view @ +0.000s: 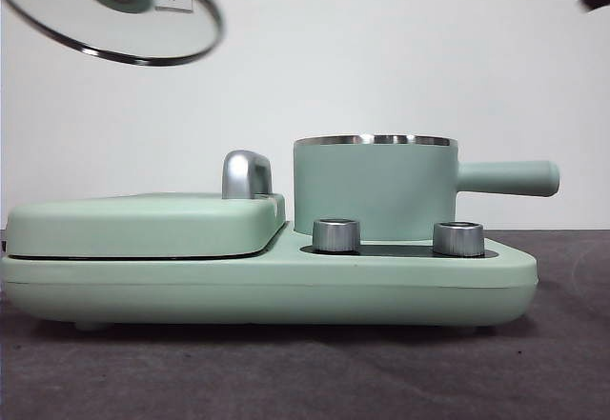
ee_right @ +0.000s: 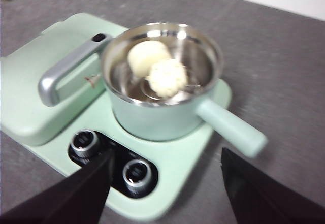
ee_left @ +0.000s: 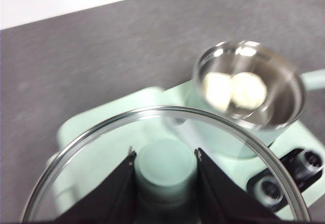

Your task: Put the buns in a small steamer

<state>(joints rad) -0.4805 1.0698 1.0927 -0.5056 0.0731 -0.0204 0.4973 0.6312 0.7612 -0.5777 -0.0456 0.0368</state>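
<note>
Right wrist view shows both white buns point(ee_right: 157, 69) inside the mint-green steel-rimmed steamer pot point(ee_right: 162, 115), right gripper point(ee_right: 165, 183) spread empty. Left gripper point(ee_left: 165, 170) pinches the round glass lid's green knob point(ee_left: 165, 165); tilted, it might slip.

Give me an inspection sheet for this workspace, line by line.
Surface: dark grey table, with a mint-green cooker base on it.
Job's things: both buns lie inside the pot; pot uncovered, handle sideways.
Clutter: flat griddle cover with chrome handle beside the pot; two knobs at the front.
Grippers: left pincer shut on the glass lid's green knob, lid tilted in the air, off to the pot's side; right pincer open, empty, above the cooker.
Cables: nothing seen.
Surroundings: plain white wall.
</note>
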